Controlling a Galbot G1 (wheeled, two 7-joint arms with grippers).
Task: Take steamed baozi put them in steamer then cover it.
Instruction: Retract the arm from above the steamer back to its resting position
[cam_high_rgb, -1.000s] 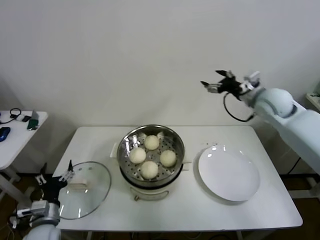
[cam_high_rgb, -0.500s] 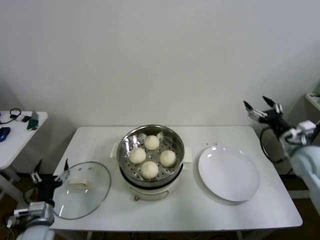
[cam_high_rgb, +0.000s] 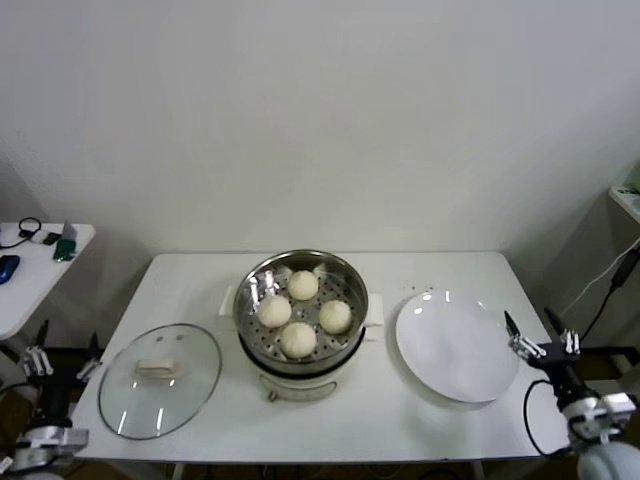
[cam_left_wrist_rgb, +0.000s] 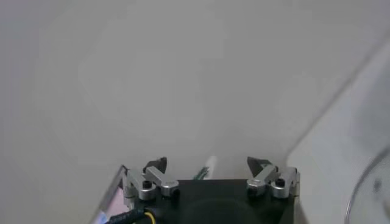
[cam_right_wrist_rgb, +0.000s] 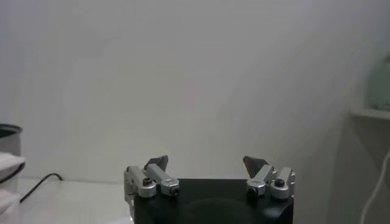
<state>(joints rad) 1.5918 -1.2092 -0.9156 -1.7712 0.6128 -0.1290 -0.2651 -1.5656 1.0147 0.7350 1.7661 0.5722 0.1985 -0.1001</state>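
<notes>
- I stand in what looks like a lab or test room, not a home kitchen.
- My white table sits against a bare, plain white wall.
- A side table on my left carries cables and small devices.
- The steamer sits on the table, with no counter, sink or stove around it.
</notes>
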